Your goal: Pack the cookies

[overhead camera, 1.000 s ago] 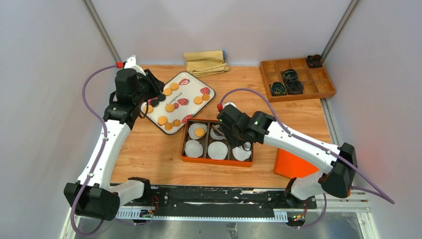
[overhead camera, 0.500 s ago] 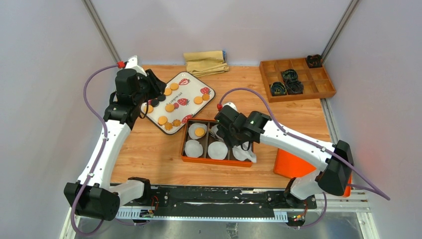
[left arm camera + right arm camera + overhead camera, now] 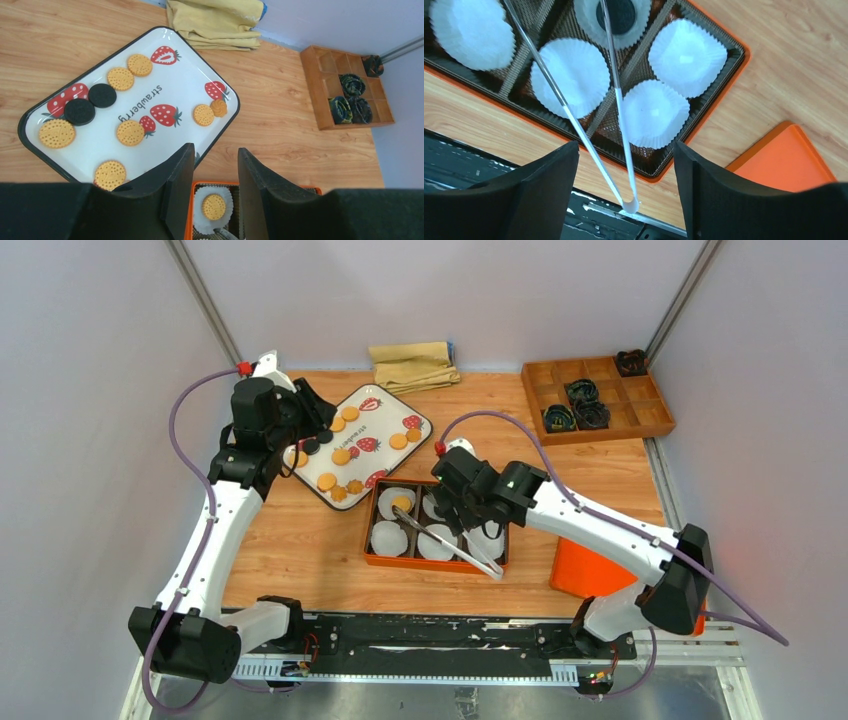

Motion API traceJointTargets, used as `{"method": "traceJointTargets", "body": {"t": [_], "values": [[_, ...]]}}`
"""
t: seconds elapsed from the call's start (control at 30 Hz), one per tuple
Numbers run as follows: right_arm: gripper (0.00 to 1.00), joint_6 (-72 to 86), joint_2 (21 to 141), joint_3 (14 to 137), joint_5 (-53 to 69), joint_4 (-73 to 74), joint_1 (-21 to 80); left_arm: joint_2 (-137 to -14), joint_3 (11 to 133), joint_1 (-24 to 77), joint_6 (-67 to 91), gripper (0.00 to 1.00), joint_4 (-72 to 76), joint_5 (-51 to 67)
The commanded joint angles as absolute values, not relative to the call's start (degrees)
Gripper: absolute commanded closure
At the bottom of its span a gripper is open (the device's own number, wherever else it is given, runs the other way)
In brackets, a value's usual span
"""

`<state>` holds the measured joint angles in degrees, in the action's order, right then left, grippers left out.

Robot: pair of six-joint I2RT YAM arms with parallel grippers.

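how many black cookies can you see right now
3. Two black cookies lie side by side on the strawberry tray; a third sits in a paper cup in the orange box. More may be hidden from view.

Lab test cell — white walls [image 3: 460,290], metal corner posts [image 3: 203,300], wooden tabletop [image 3: 300,540]
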<state>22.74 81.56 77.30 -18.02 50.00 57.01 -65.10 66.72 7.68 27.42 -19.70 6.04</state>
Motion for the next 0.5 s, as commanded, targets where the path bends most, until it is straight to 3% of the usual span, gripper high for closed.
{"method": "traceJointTargets", "body": {"t": [0.0,0.27,0.47], "values": [[0.25,22.7,82.8,71.5,-15.6,48.7,57.8,-64.7,66.2,8.0,26.7,0.57,-19.4,7.4],[0.16,21.6,83.2,68.7,-5.3,44.6,59.0,-64.7,65.6,8.0,27.2,0.58,-19.4,8.7],[0.12,20.6,87.7,68.9,-6.2,43.5,59.4,-63.6,64.9,8.0,27.3,0.58,-19.5,8.4]]}}
